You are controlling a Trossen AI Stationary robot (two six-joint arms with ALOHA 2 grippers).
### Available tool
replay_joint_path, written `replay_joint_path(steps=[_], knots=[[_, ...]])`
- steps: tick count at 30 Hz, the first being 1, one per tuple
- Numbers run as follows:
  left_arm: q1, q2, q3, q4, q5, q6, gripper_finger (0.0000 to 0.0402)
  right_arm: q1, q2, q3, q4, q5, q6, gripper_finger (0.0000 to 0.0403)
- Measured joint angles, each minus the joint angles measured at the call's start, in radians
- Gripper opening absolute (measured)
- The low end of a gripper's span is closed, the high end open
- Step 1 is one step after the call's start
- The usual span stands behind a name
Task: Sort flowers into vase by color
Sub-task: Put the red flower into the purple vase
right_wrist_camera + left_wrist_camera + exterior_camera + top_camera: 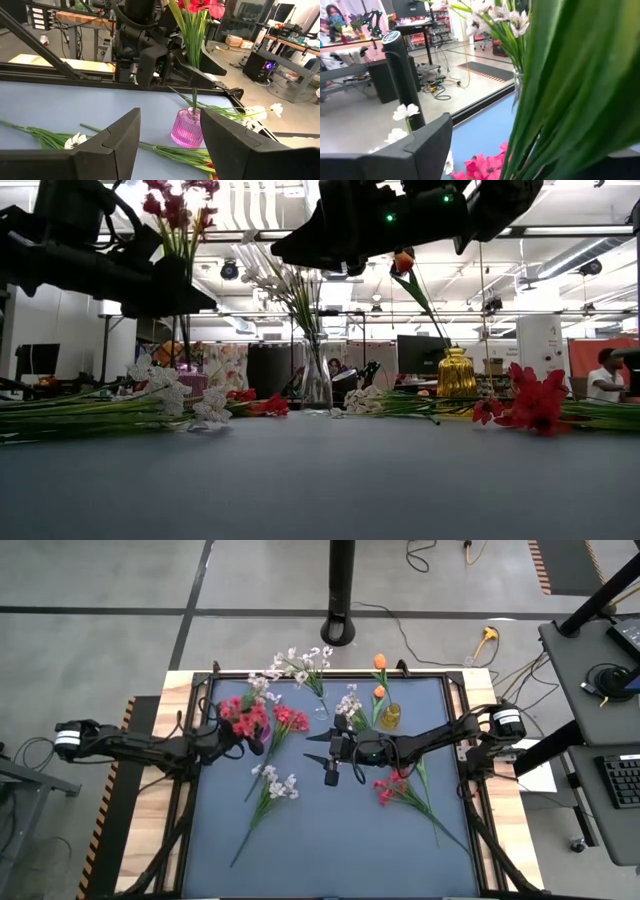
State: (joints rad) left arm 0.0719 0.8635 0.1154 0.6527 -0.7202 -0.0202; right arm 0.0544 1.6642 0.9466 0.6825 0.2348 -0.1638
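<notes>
A bunch of red flowers [197, 6] stands by its stems in a pink vase [187, 128] at the table's left middle. My left gripper [187, 70] is level and open, with those green stems [560, 90] between its fingers, above the vase. My right gripper [170, 145] hovers open above the table's middle with nothing between its fingers, and points at the pink vase. White flowers [300, 665] stand in a clear vase [317, 380], and orange flowers [380, 662] stand in a yellow vase [390, 718]. My left gripper has the red flowers' stems [194, 75] between its open fingers and comes at them level from the table's left. In the left wrist view the stems hide one finger. I cannot tell whether either finger touches them.
Loose sprays lie flat on the blue mat: a white one [272, 785] near the middle left, a red one [395, 785] at the right, another red one [292, 720] beside the pink vase, and a white one [350, 700] by the yellow vase.
</notes>
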Motion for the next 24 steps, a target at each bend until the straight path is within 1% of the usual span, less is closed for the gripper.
replay_joint_path(steps=[3, 6, 12, 18, 21, 24], knots=[[-0.016, -0.026, 0.000, -0.044, -0.031, 0.003, 0.0276, 0.000, -0.002, 0.000, -0.005, 0.000, 0.010, 0.0199], [-0.031, -0.057, 0.015, -0.104, -0.032, 0.003, 0.0276, 0.000, -0.002, 0.000, -0.007, 0.000, 0.010, 0.0199], [-0.045, -0.104, 0.077, -0.295, -0.031, -0.038, 0.0276, 0.000, -0.002, 0.009, -0.013, 0.000, 0.009, 0.0199], [-0.046, -0.116, 0.166, -0.533, -0.030, -0.109, 0.0281, 0.000, -0.002, 0.011, -0.023, 0.000, 0.008, 0.0199], [-0.047, -0.116, 0.188, -0.606, -0.030, -0.132, 0.0289, 0.000, -0.002, 0.011, -0.025, 0.000, 0.008, 0.0199], [-0.047, -0.120, 0.199, -0.642, -0.030, -0.141, 0.0297, 0.000, -0.002, 0.011, -0.033, 0.000, 0.008, 0.0199]])
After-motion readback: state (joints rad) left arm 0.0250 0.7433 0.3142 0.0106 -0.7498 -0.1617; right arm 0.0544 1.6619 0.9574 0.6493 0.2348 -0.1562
